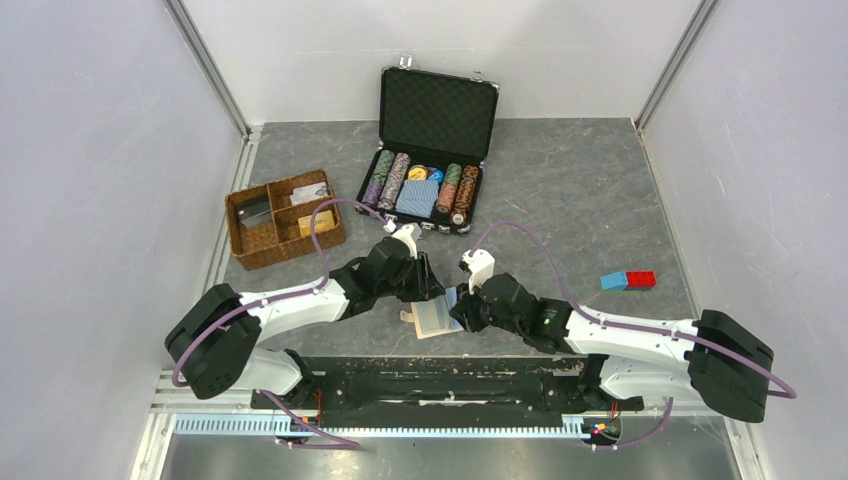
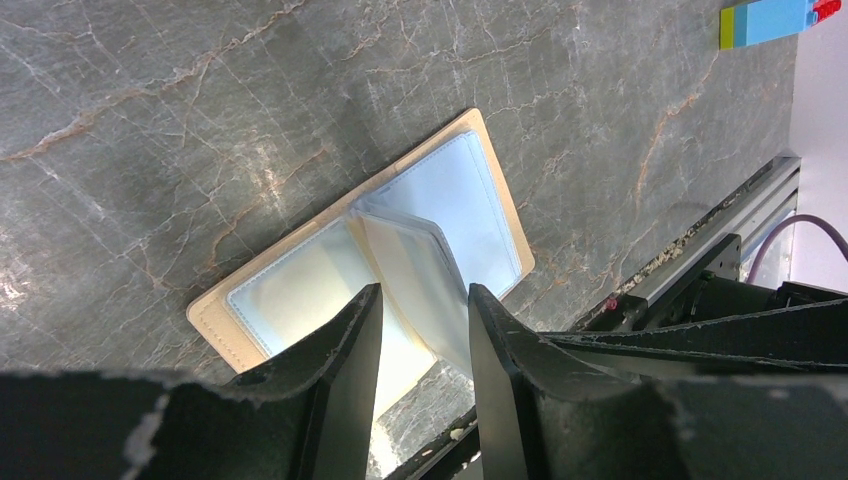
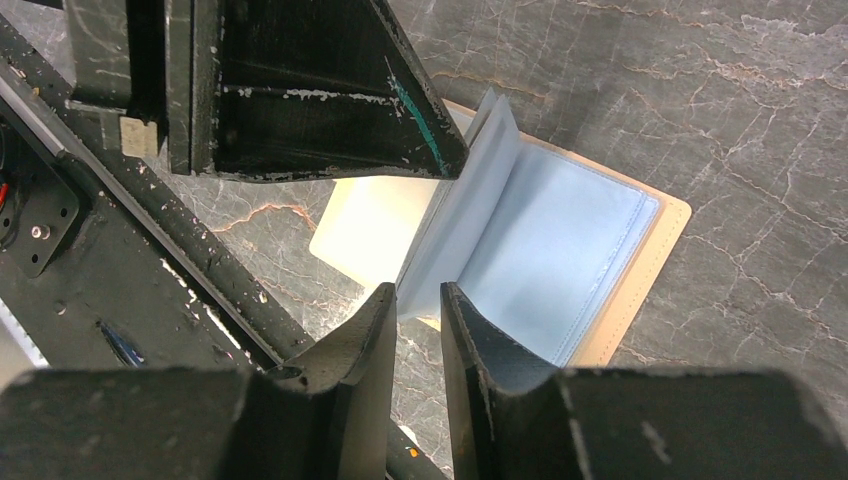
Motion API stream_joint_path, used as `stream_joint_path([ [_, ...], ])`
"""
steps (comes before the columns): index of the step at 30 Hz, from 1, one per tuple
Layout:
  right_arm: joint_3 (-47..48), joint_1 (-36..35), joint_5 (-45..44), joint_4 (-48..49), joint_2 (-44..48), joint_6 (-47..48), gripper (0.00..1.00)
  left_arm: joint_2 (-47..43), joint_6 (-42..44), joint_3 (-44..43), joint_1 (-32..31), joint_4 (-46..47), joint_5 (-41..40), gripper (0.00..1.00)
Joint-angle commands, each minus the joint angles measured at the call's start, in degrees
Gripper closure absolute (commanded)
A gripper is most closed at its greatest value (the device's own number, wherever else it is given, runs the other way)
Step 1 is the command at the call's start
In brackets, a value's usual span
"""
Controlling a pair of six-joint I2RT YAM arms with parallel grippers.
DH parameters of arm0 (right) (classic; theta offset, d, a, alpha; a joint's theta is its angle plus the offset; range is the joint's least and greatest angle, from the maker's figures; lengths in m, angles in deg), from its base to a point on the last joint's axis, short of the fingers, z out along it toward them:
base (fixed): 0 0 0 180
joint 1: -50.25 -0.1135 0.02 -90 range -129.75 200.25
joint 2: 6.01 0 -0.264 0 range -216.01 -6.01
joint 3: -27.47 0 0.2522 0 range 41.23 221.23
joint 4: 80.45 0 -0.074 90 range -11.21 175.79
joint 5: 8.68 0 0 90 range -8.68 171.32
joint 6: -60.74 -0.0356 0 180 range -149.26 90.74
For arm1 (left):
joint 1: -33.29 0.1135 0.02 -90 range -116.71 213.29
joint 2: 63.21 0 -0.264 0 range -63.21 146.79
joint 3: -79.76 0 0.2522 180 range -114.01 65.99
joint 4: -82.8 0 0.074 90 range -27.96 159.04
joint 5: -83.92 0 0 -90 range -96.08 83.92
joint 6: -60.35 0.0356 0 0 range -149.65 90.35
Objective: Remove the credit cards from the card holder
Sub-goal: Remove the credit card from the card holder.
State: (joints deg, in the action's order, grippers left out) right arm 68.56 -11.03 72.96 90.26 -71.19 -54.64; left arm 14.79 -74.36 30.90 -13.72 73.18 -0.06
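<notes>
The card holder (image 2: 400, 230) has a matt tan leather-look cover and glossy, pale blue plastic sleeves inside. Beneath it, the table (image 2: 200, 120) is smooth, grey, veined stone-look; behind it to the left, a tray (image 1: 288, 249) is rough brown woven wicker.

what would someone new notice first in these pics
The left gripper and right gripper meet at the open tan card holder near the front edge of the table. One pale inner leaf of the holder stands up between them. At the far side, an open black case shows rows of poker chips.
</notes>
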Motion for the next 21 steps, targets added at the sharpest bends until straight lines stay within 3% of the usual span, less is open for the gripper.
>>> stream_joint_path([
  [1,0.62,-0.08,-1.46,0.10,-0.13,0.85,0.75,-2.10,1.64,0.32,-0.10,-0.10,-1.49,0.57],
  [21,0.09,-0.09,-1.38,1.06,-1.29,0.59,0.76,-1.20,1.38,0.59,-0.11,0.52,-1.51,0.57],
])
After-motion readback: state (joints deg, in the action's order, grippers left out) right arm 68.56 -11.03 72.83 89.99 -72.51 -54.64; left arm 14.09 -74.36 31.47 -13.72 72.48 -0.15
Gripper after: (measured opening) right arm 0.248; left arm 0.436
